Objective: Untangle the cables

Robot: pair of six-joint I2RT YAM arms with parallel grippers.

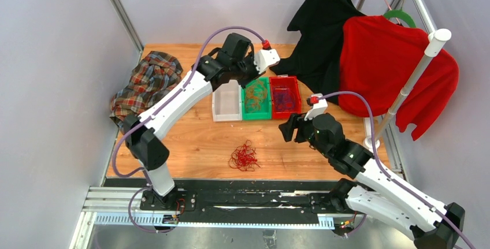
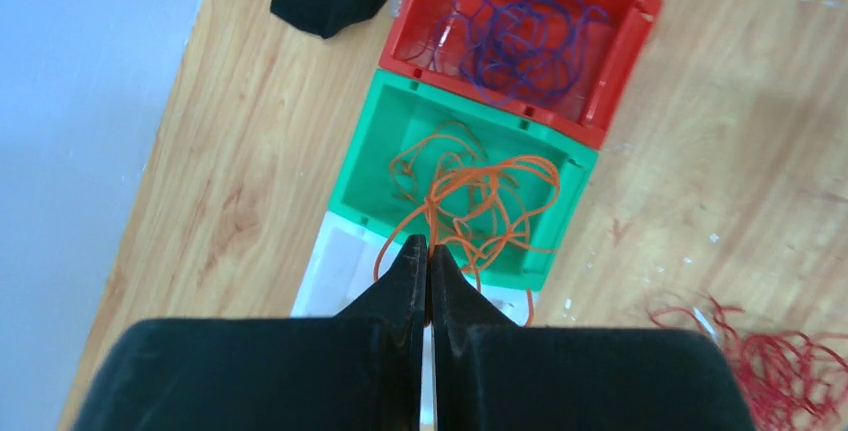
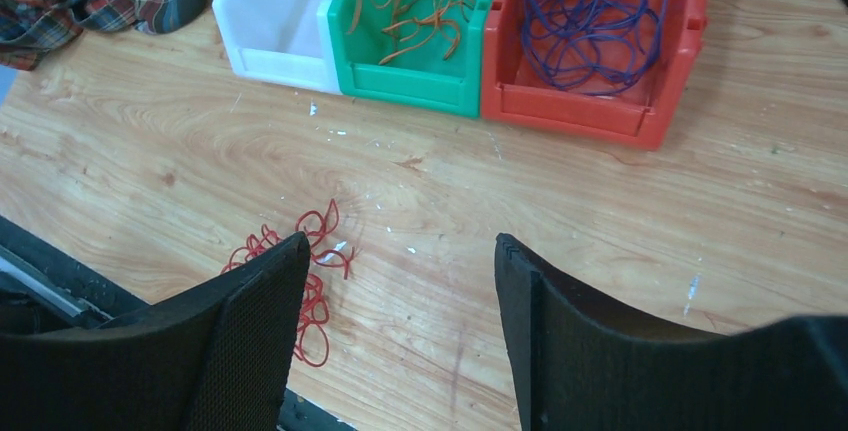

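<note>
Orange cables (image 2: 480, 191) lie tangled in a green bin (image 2: 370, 151). My left gripper (image 2: 429, 246) is shut on one orange strand and holds it above the bin; in the top view it (image 1: 249, 81) is over the green bin (image 1: 257, 115). Purple cables (image 2: 520, 36) fill the red bin (image 2: 620, 61). A clump of red cables (image 1: 244, 156) lies loose on the table, also seen in the right wrist view (image 3: 320, 246). My right gripper (image 3: 400, 241) is open and empty above the table, right of the red clump, which its left finger partly hides.
A white bin (image 1: 226, 110) stands left of the green one. A plaid shirt (image 1: 147, 81) lies at the far left. A black garment (image 1: 320, 35) and a red sweater (image 1: 393, 70) hang on a white stand (image 1: 413, 81) at the right.
</note>
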